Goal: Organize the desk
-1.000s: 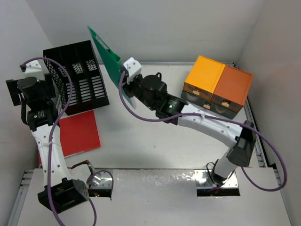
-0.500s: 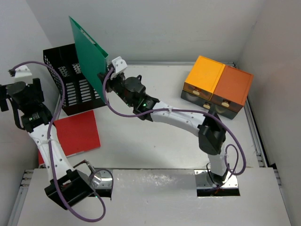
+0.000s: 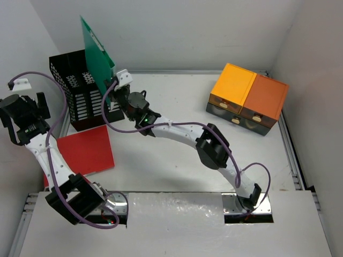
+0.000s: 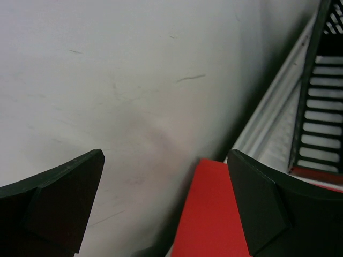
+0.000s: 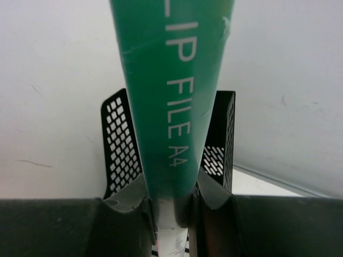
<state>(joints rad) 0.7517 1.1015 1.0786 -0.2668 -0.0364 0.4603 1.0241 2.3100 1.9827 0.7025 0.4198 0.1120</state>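
A green clip file [image 3: 95, 51] stands nearly upright, edge-on, over the black mesh file rack [image 3: 80, 115] at the back left of the white desk [image 3: 177, 160]. My right gripper [image 3: 112, 85] is shut on the file's lower edge. In the right wrist view the green file [image 5: 171, 80] rises from between the pads of the right gripper [image 5: 171, 187], with the rack [image 5: 119, 139] behind it. My left gripper [image 3: 27, 104] is open and empty by the left wall. The left wrist view shows this gripper [image 4: 166, 198] above the red folder [image 4: 211, 214].
The red folder [image 3: 86, 150] lies flat in front of the rack. An orange-topped drawer unit [image 3: 249, 96] stands at the back right. White walls close in on the left, back and right sides. The rack's side [image 4: 321, 107] is close to my left gripper.
My right arm has stretched left, carrying the green file from beside the rack to over it and turning it more upright. My left arm has drawn back toward the left wall.
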